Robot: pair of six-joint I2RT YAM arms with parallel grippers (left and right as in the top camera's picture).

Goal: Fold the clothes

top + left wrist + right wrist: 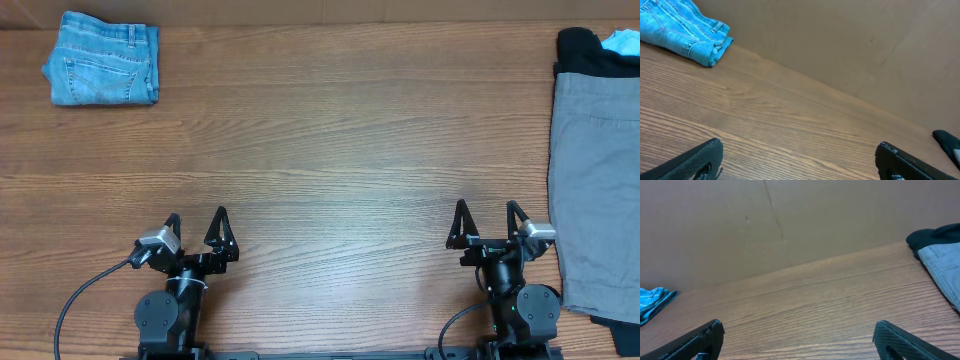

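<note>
The grey clothes [598,190], shorts-like with seams, lie spread flat along the table's right edge, on top of a black garment [590,52]. They also show at the right of the right wrist view [944,265]. My right gripper [489,223] is open and empty near the front edge, just left of the grey clothes. My left gripper [197,229] is open and empty at the front left. In each wrist view the two fingertips stand wide apart over bare wood, in the left one [800,160] and the right one [800,340].
Folded light-blue denim jeans [103,60] lie at the far left corner, also in the left wrist view [682,30]. A light-blue scrap [622,42] shows at the far right on the black garment. A brown cardboard wall [765,225] backs the wooden table [330,150].
</note>
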